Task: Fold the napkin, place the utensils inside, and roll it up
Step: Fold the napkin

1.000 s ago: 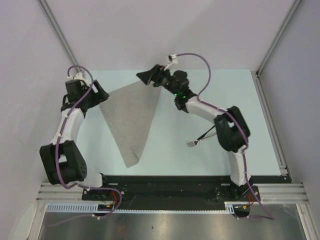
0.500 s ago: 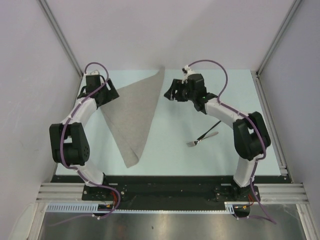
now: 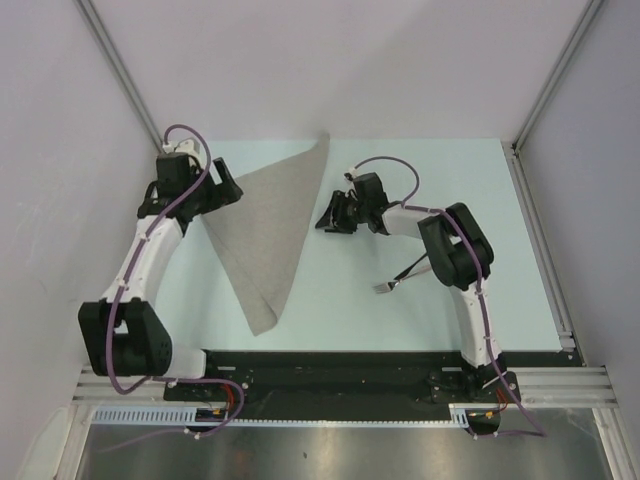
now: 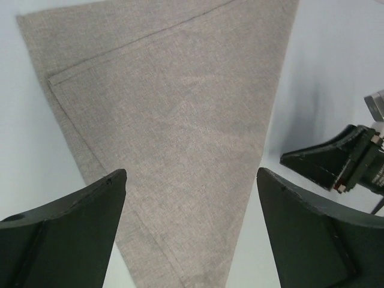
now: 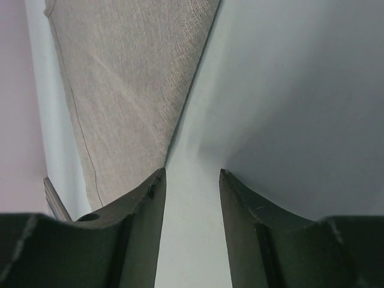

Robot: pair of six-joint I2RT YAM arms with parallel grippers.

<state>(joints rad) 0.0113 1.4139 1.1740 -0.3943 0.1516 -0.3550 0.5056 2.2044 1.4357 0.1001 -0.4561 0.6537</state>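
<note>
Reaches for folded napkin [image 3: 262, 235], flat on counter [image 3: 450, 170]: right claw [image 3: 328, 219] now lowered beside it, part-apart and empty, left claw [image 3: 226, 184] wide apart over its edge; fold still under way.

Folded napkin [image 4: 174, 114] flat beneath wide-spread left hand [image 4: 191, 173].

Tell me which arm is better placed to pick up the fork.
Right, probably. The fork lies just beside the right arm, and the right tool is empty; the left tool sits across the folded napkin, farther from it.
</note>
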